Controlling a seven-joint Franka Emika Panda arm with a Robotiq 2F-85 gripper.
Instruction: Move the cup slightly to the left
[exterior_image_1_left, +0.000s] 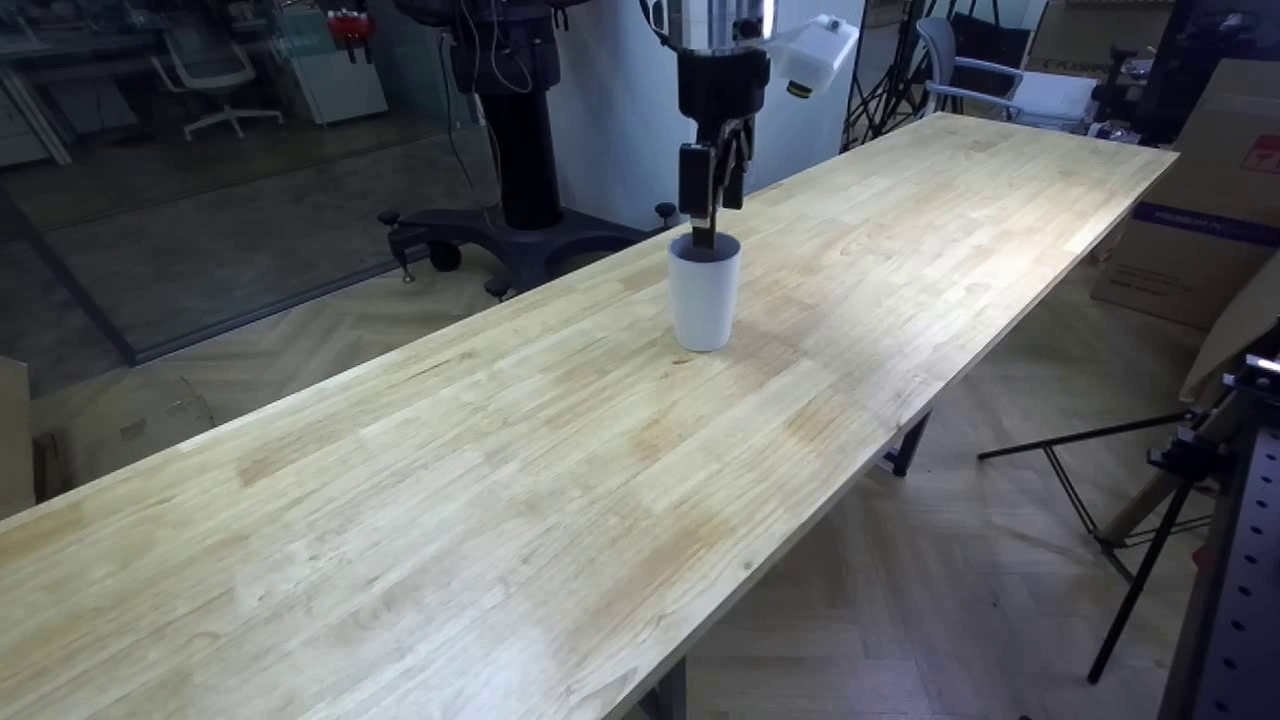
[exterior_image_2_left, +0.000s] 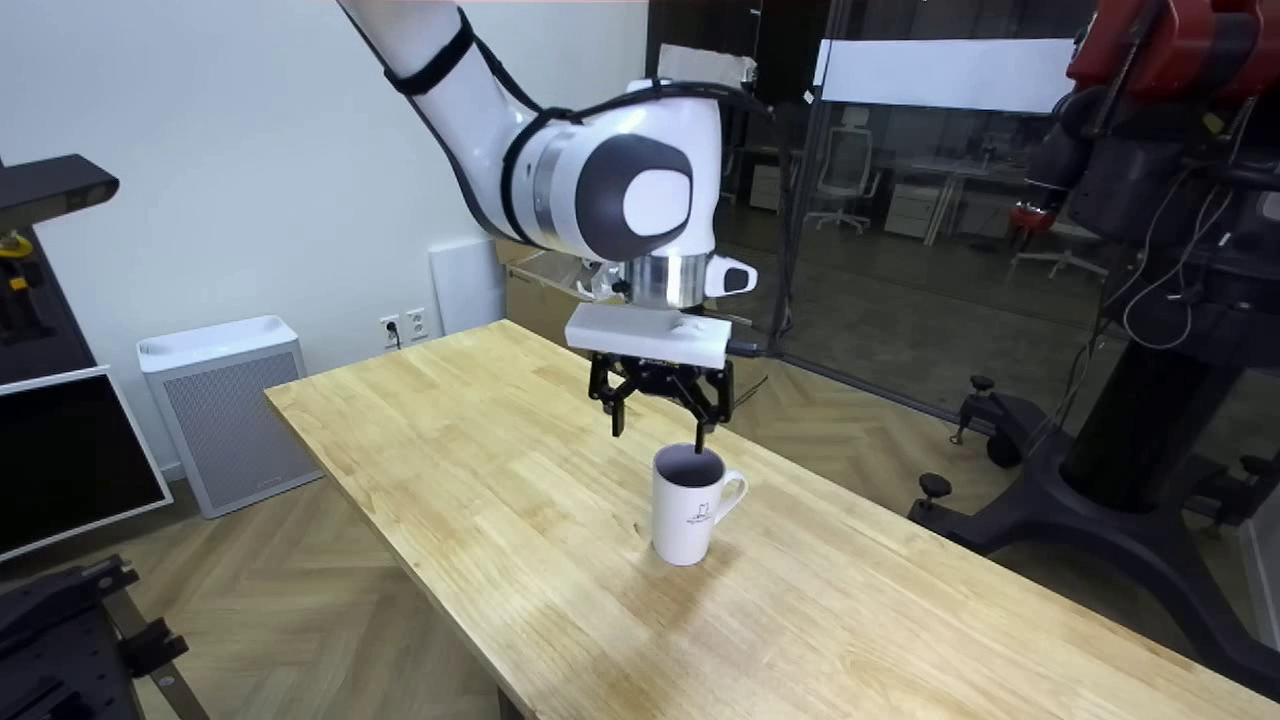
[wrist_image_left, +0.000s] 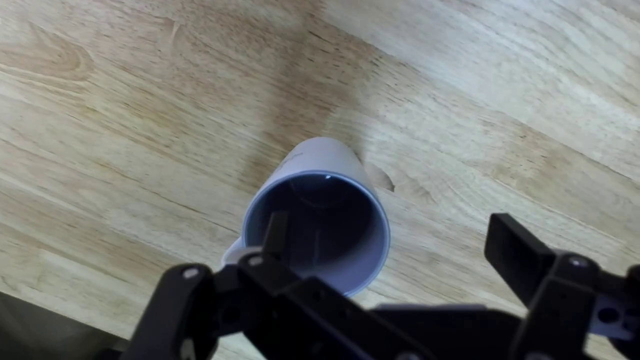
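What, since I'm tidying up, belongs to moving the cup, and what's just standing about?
For the job:
white cup, upright on the wooden table
gripper, open, not holding the cup

Just standing about:
purple-banded cardboard box
white grille-fronted unit
pale-framed black screen
black wheeled stand

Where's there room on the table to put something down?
In an exterior view, the wooden table is bare between the cup and the end by the chair, and from the cup to the picture's bottom. It's crowded at the cup: the open gripper hangs above, one finger at its mouth.
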